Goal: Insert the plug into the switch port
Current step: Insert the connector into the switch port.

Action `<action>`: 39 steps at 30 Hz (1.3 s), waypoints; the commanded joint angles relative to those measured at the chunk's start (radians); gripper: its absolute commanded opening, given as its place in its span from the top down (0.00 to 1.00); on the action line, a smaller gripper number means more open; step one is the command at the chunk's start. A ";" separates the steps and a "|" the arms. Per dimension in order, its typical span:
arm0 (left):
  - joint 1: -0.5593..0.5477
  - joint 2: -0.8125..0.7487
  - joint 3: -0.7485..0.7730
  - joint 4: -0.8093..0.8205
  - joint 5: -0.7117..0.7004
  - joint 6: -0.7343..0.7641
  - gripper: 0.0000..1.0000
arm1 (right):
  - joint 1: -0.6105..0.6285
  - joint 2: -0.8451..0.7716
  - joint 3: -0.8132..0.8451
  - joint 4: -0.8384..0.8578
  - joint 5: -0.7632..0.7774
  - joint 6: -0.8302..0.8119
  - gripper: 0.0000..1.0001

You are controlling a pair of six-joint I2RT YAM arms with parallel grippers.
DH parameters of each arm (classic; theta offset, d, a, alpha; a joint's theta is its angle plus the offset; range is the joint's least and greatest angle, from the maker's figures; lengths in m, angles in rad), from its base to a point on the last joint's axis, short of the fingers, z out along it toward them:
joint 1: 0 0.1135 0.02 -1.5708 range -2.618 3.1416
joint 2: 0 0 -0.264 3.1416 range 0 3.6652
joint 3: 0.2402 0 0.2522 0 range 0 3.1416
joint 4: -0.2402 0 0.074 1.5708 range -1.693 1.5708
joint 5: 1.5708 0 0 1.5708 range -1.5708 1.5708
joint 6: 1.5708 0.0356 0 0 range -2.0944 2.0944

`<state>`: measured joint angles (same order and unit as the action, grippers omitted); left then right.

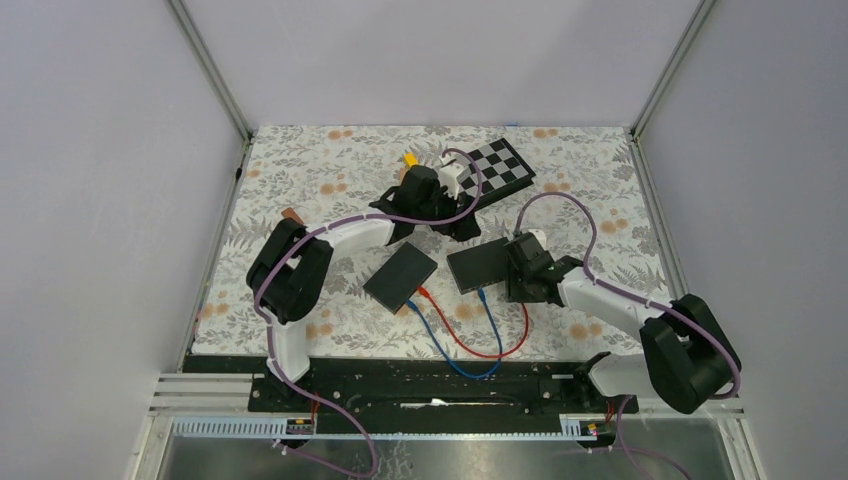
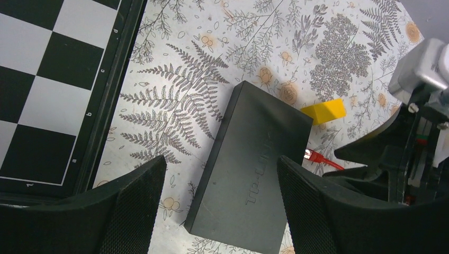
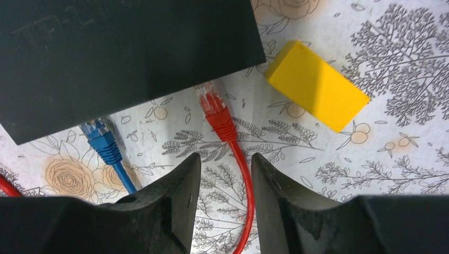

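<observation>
A black switch [image 3: 122, 53] lies flat on the floral mat; it is the right-hand one of two [image 1: 478, 265]. A red plug [image 3: 212, 103] lies by its corner with the tip against its edge, and I cannot tell if it sits in a port. My right gripper [image 3: 226, 157] is open, and the red cable [image 3: 244, 174] runs loose between its fingers. A blue plug [image 3: 98, 129] reaches the same edge further left. My left gripper [image 2: 219, 161] hangs wide open above the same switch [image 2: 254, 169], holding nothing, with the red plug [image 2: 313, 156] beyond it.
A second black switch [image 1: 400, 275] lies to the left, with another red plug [image 1: 423, 292] at its edge. A yellow block [image 3: 317, 84] sits just right of the red plug. A chessboard [image 1: 500, 165] lies at the back. Red and blue cables loop toward the near edge [image 1: 480, 355].
</observation>
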<state>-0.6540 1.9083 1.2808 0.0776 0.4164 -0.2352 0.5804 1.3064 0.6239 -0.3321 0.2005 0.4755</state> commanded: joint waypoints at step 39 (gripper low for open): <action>0.025 0.026 -0.021 0.092 0.055 -0.059 0.23 | -0.065 -0.214 -0.073 0.077 -0.313 -0.129 1.00</action>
<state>-0.6346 1.8923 1.2472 0.1097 0.4305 -0.2859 0.5114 1.1084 0.5591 -0.2749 -0.0471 0.3695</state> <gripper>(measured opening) 0.781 0.028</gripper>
